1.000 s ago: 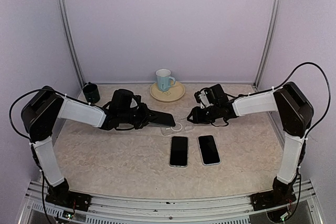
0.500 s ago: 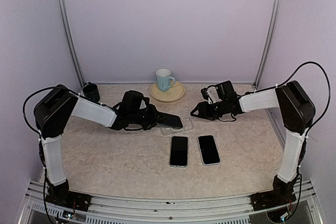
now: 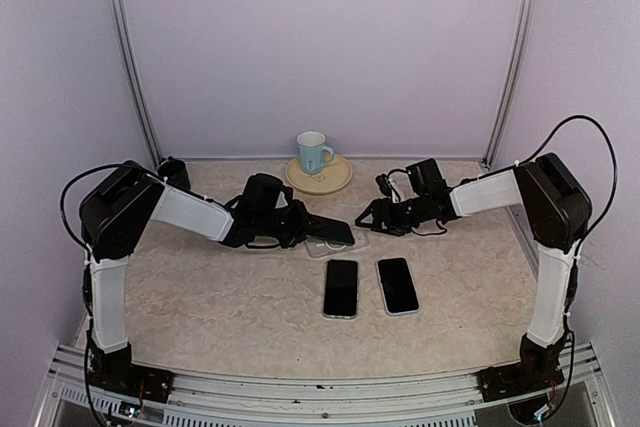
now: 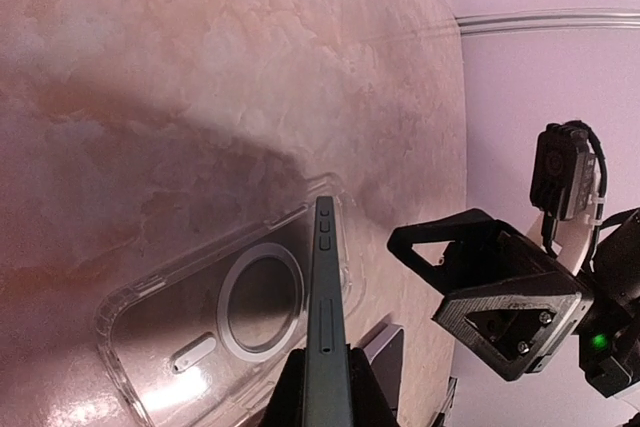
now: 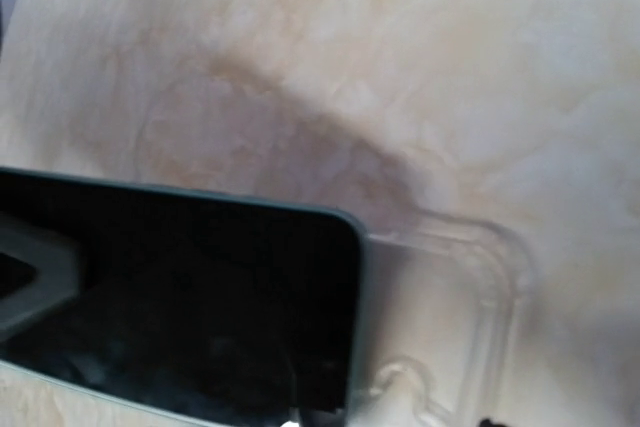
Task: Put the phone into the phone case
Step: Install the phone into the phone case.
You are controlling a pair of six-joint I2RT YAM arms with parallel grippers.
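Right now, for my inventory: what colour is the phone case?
Clear and transparent phone case; shows best in the left wrist view.

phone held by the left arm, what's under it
The clear case, lying flat on the table, its ring showing. The phone hides the strip of case directly beneath it.

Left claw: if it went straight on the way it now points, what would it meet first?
Probably the clear case, just beneath the held phone's far end; the right claw sits off to one side. Depth is unclear.
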